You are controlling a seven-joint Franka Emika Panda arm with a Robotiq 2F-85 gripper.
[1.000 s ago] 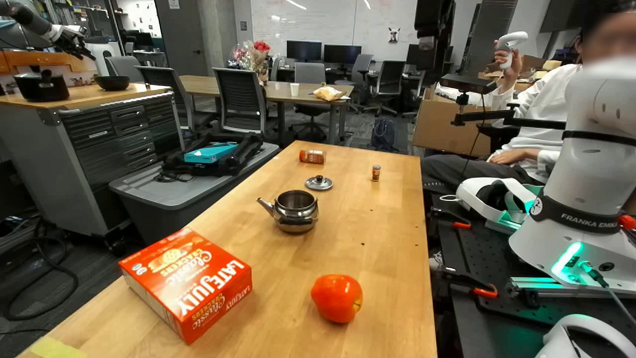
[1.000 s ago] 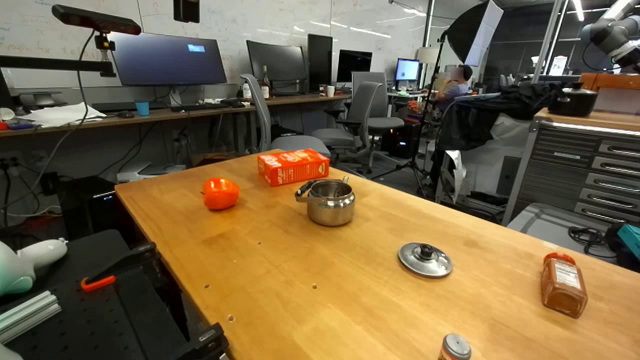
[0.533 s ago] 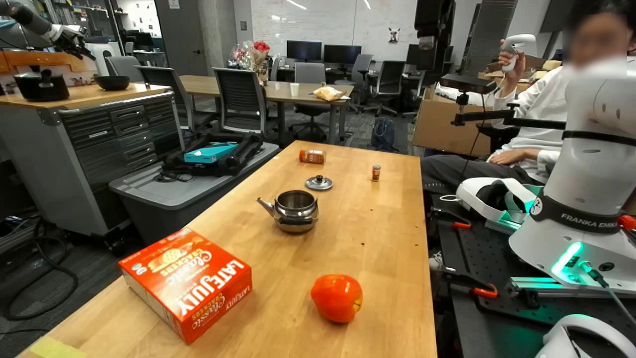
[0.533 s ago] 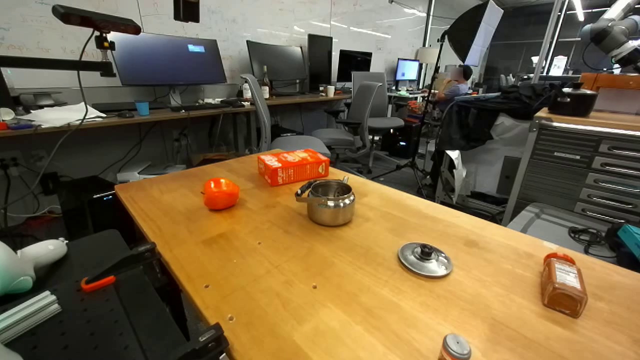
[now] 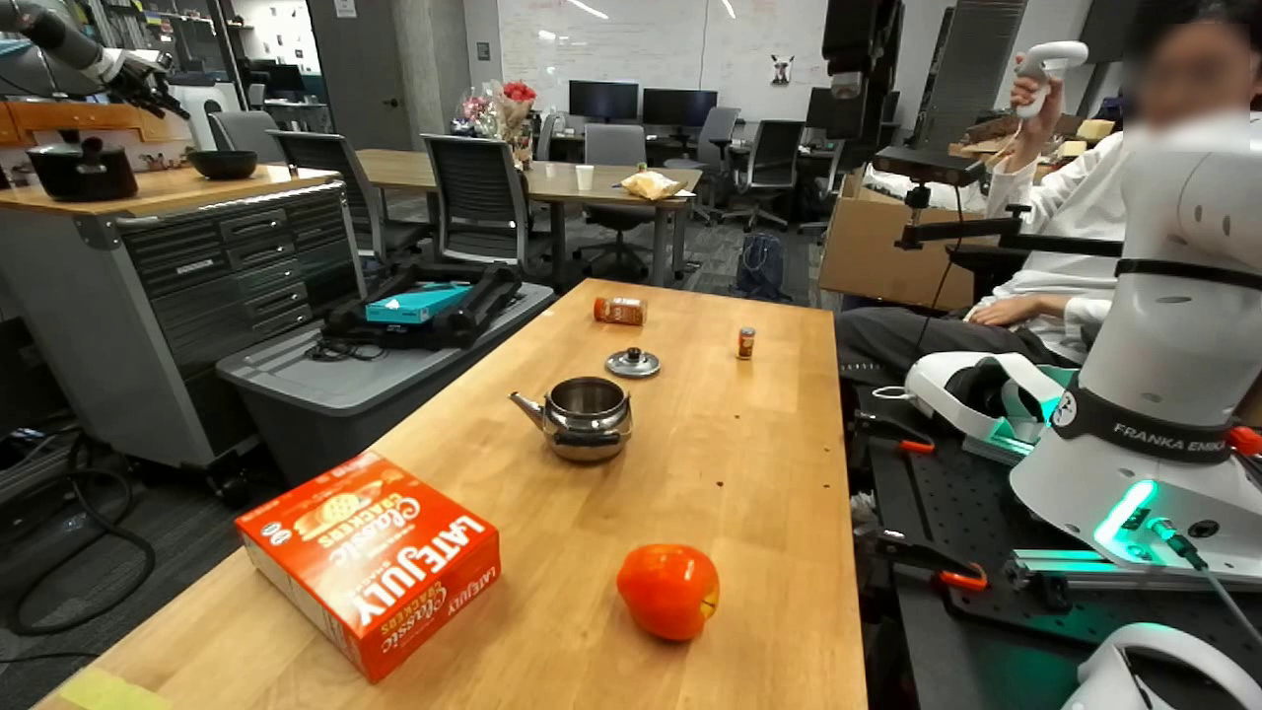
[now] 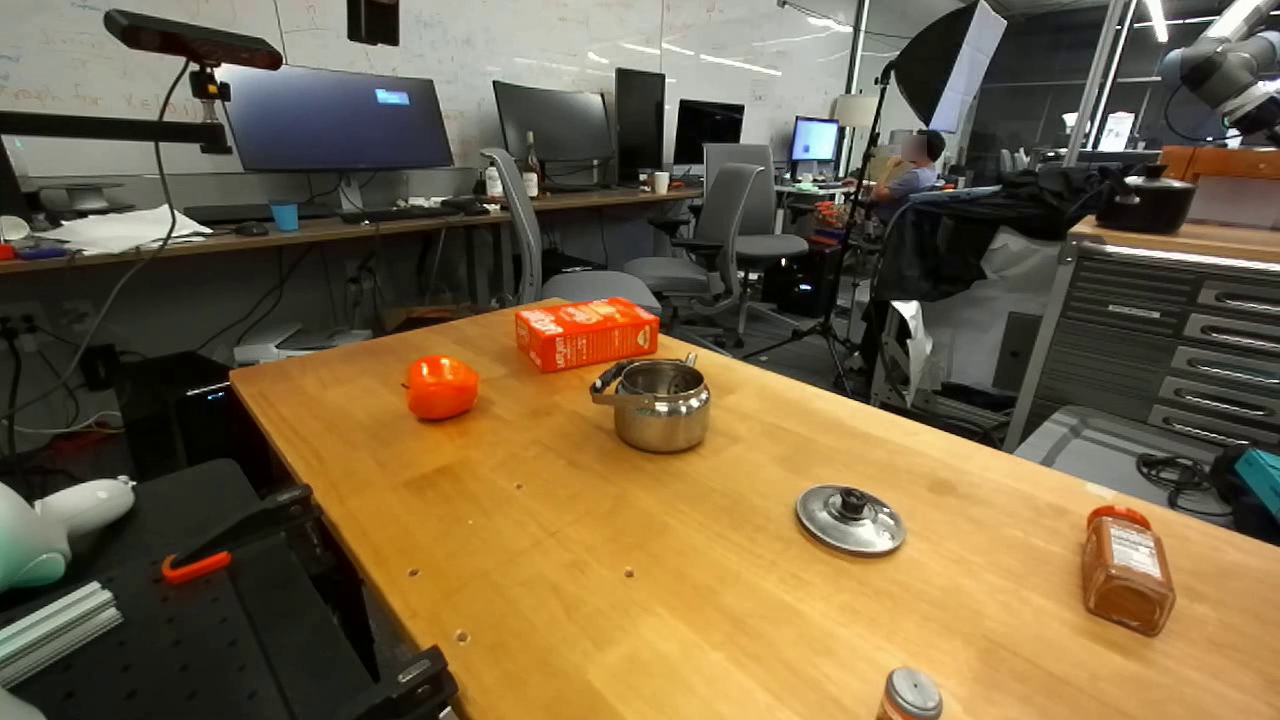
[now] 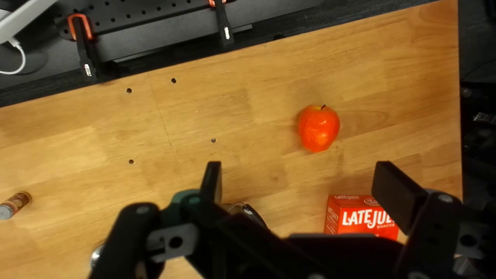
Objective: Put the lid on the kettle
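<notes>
1. In an exterior view the table (image 5: pixel 759 523) is pale wood with small dark holes. Nearest on it, with the kettle (image 5: pixel 587 432) as dial centre, are an apple (image 5: pixel 668 592) at five o'clock and a box (image 5: pixel 370 562) at eight.
2. The kettle stands upright and open-topped, spout toward ten o'clock.
3. Past it, at one o'clock, the lid (image 5: pixel 633 366) lies on the table, knob up, apart from the kettle.
4. Farther along, a small bottle (image 5: pixel 746 344) stands at two o'clock; a jar (image 5: pixel 620 312) lies on its side between twelve and one.
5. Beside the table, the arm (image 5: pixel 1163 335) rises at three o'clock, and a person (image 5: pixel 1075 187) in white, at two, holds up a controller (image 5: pixel 1060 52). A bin (image 5: pixel 335 390) sits between nine and ten, a cabinet (image 5: pixel 227 276) at ten.
6. Deepest are chairs (image 5: pixel 478 197) at eleven o'clock and a whiteboard (image 5: pixel 631 44) at twelve.
7. In the wrist view the gripper (image 7: pixel 297 172) hangs over the table with its fingers (image 7: pixel 397 195) spread wide, holding nothing.
8. From the gap between them, the kettle is near, at eight o'clock, partly covered by the gripper. The lid is farther out, also toward eight; only a silver edge shows beside the gripper.
</notes>
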